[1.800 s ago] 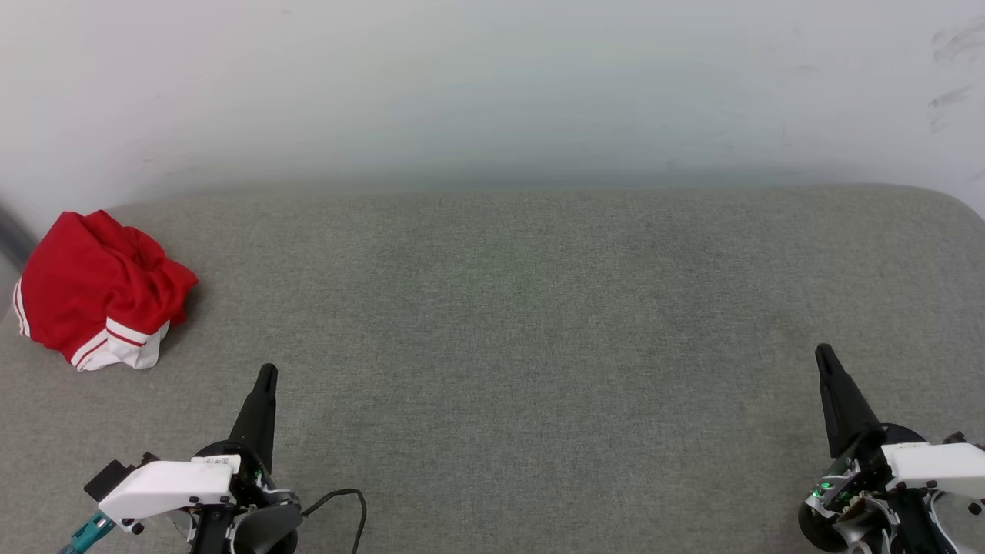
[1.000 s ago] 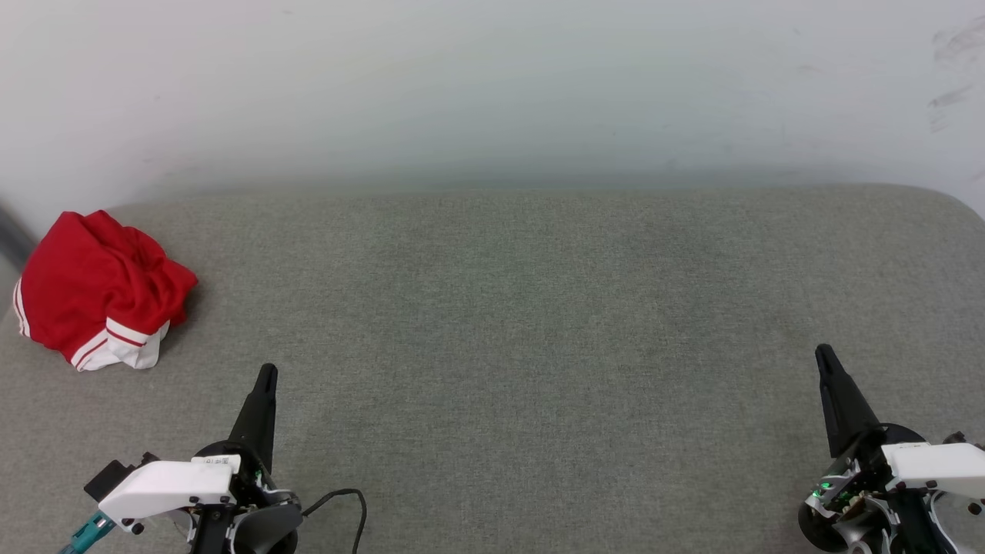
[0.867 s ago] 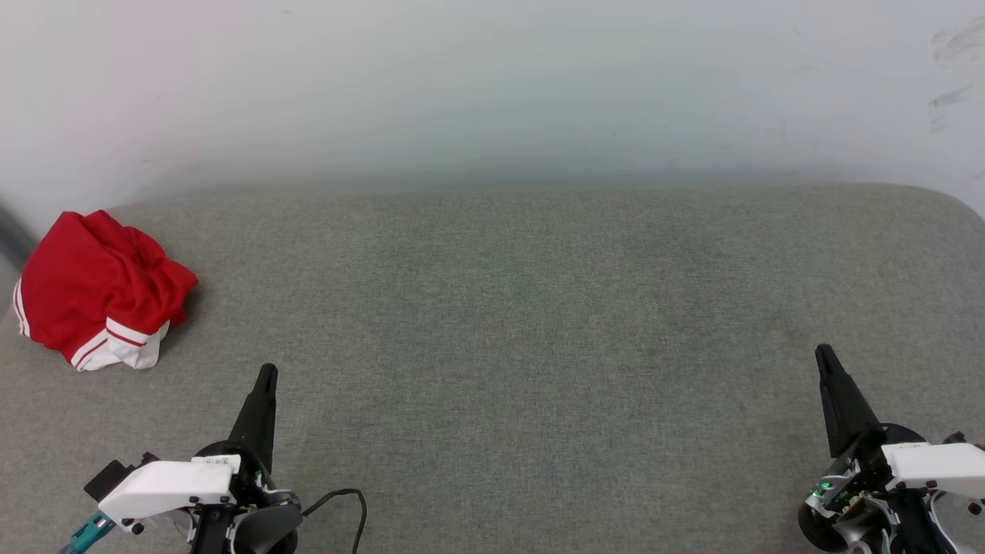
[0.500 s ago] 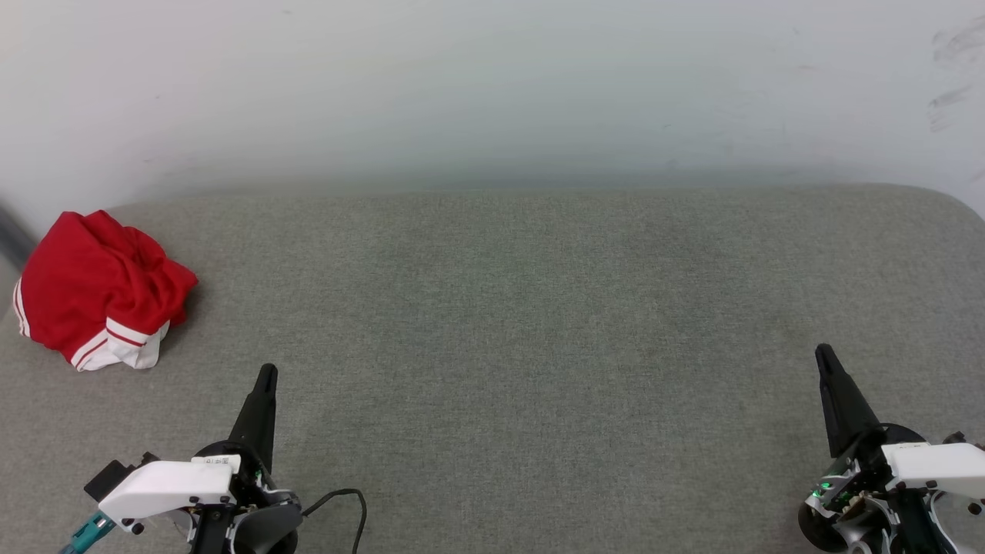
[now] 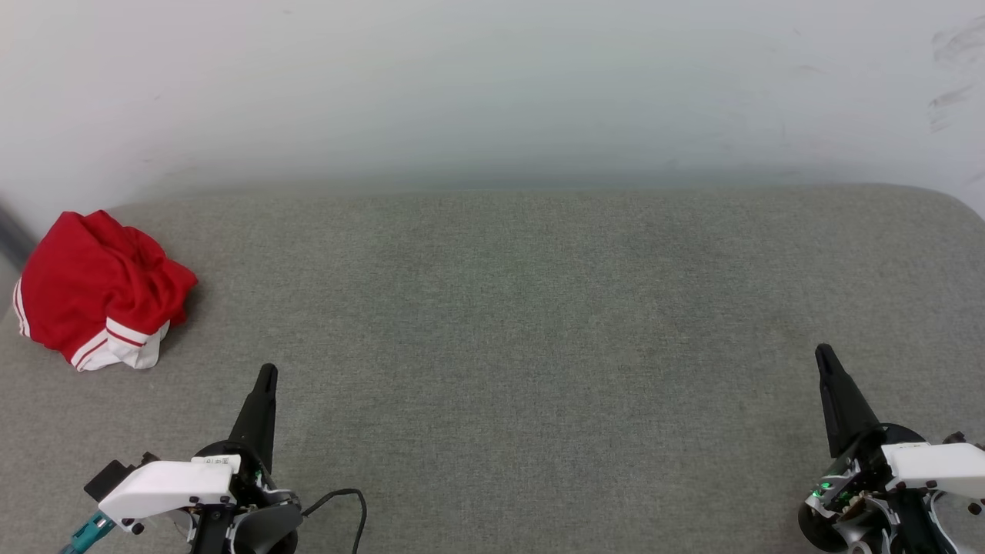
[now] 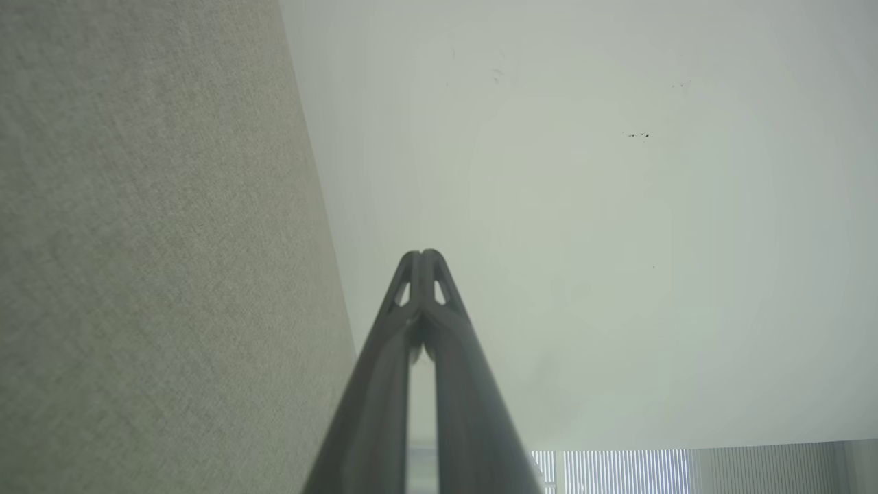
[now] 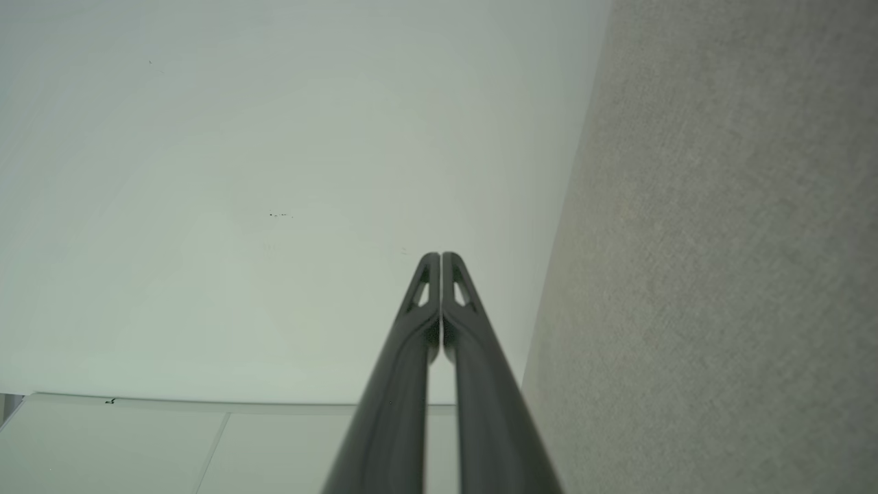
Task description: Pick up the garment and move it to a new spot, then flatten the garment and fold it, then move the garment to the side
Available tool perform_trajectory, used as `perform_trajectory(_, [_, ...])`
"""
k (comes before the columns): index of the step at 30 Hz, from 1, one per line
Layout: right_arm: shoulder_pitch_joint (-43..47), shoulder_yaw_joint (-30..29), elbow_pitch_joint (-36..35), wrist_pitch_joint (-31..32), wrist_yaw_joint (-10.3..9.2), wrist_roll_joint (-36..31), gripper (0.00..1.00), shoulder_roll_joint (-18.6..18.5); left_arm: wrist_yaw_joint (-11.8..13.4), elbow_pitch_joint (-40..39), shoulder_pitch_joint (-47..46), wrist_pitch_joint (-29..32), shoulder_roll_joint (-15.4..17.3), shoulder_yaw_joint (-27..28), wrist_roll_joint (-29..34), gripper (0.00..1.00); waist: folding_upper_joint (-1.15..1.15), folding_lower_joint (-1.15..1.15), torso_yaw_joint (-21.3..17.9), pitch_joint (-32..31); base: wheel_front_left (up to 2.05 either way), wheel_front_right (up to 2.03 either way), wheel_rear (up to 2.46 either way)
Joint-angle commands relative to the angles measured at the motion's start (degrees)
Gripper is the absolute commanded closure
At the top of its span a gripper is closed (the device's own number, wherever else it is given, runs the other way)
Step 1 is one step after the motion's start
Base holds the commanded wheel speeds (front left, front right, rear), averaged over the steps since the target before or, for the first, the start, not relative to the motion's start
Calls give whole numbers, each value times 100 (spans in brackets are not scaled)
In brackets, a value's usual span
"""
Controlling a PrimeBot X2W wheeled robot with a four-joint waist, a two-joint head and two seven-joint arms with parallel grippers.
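The garment (image 5: pixel 96 288) lies crumpled in a red heap with white striped trim at the far left of the grey fabric surface (image 5: pixel 508 323). My left gripper (image 5: pixel 266 373) is at the lower left, to the right of and nearer than the garment, shut and holding nothing. At the lower right my right gripper (image 5: pixel 823 354) is shut and bare as well. In the left wrist view the left gripper (image 6: pixel 422 255) has its tips pressed together against a pale wall. In the right wrist view the right gripper (image 7: pixel 440 256) also has its tips pressed together.
A pale wall (image 5: pixel 492 85) rises behind the grey surface. A black cable (image 5: pixel 346 496) loops beside the left wrist. The surface's right back corner (image 5: pixel 950 201) is rounded. A dark strip (image 5: pixel 11 231) shows at the left edge behind the garment.
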Motion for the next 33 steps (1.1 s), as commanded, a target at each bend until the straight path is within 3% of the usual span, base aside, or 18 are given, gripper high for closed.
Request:
perform_trajectory(1, [-58,5,8,3,-2,-25,100,21,-17,1,-48,10,-8,14,10,100,0,0,0,0,0,0,0])
perform_trajectory(6, [-58,5,8,3,-2,-25,100,21,-17,1,-48,10,-8,14,9,100,0,0,0,0,0,0,0])
perform_trajectory(7, [10,1,11,-3,0,-1,0,0,1,15,10,-4,-1,-5,3,0,0,0,0,0,0,0,0])
perform_trajectory(8, [42,3,51,-7,-1,-2,100,2,3,60,37,-7,-5,-13,4,100,0,0,0,0,0,0,0])
perform_trajectory(9, [95,5,111,-5,-1,-1,0,4,7,111,95,-6,-13,-18,1,0,0,0,0,1,0,0,0])
perform_trajectory(21, [232,22,20,-341,-1,-383,0,6,5,49,235,-345,-15,-20,401,0,0,0,-14,15,0,0,0])
perform_trajectory(33, [248,-127,-169,-645,-1,-1743,0,6,2,-99,290,-648,-12,393,1222,0,0,0,-25,22,0,0,0])
